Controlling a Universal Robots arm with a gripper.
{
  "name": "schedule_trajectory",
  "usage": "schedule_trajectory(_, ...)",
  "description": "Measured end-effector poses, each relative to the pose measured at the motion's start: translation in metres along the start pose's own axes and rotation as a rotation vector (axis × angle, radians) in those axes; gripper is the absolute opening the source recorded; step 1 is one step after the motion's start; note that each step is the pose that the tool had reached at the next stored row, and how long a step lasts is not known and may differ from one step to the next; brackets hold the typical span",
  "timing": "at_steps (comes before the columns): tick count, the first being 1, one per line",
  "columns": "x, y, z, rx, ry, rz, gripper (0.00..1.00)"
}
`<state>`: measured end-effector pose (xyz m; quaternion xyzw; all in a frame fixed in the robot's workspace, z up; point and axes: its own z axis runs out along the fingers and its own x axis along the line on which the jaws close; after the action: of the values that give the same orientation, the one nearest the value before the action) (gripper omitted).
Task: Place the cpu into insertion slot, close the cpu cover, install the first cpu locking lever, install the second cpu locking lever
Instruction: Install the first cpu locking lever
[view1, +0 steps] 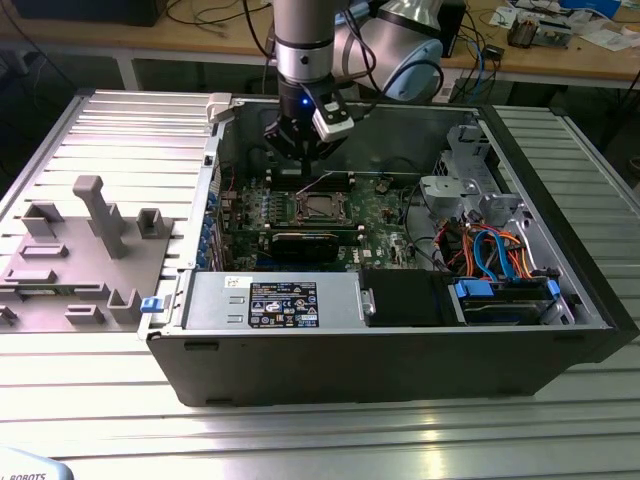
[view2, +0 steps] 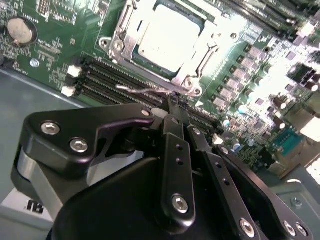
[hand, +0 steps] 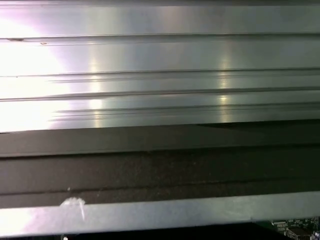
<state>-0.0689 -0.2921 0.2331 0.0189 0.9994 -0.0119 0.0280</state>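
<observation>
- One arm works inside the open case (view1: 380, 350), which lies on the ribbed table (view1: 330, 440); its gripper (view1: 303, 140) hangs just behind the socket on the green board (view1: 380, 215), toward the case's far wall.
- In the second wrist view the cpu (view2: 167, 37) already sits in the slot (view2: 131, 59), pale metal face up.
- Cover (view2: 207, 47) looks lowered: its silvery frame rings the chip, which shows through the window.
- Jaws look drawn nearly together, their tips at the end of a thin wire lever (view2: 145, 90) beside the socket's near edge. Whether they actually pinch the lever I cannot tell; the tips hide the contact.
- That lever stands well up off the board, so I judge it not yet latched.
- Step in hand, by my reading: installing a locking lever, with placing and closing done. Which of the two levers I cannot tell.
- Next move calls for a firm hold on the wire end, then a press down and sideways under its hook, without scraping the memory slots (view2: 112, 82) alongside.
</observation>
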Motion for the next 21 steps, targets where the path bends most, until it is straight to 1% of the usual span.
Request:
schedule_trajectory(2,0.0001,0.0001,0.0023,0.0,0.0,-0.001,0.11)
schedule_trajectory(3,0.0002,0.0001,0.0047,-0.0002,-0.0002,-0.004,0.11)
schedule_trajectory(5,0.0003,0.0002,0.0067,-0.0007,-0.0003,-0.013,0.11)
schedule_trajectory(9,0.0005,0.0002,0.0096,-0.003,-0.0012,-0.054,0.11)
schedule_trajectory(12,0.0006,0.0003,0.0129,-0.003,-0.0012,-0.055,0.11)
schedule_trajectory(13,0.0008,0.0004,0.0154,-0.0031,-0.0012,-0.055,0.11)
schedule_trajectory(14,0.0004,0.0004,0.0166,-0.003,-0.0012,-0.055,0.11)
schedule_trajectory(17,-0.0024,0.0006,0.0192,-0.003,-0.0011,-0.055,0.11)
schedule_trajectory(19,-0.0078,0.0009,0.0238,-0.003,-0.0011,-0.055,0.11)
schedule_trajectory(21,-0.0097,0.001,0.0262,-0.003,-0.0012,-0.055,0.11)
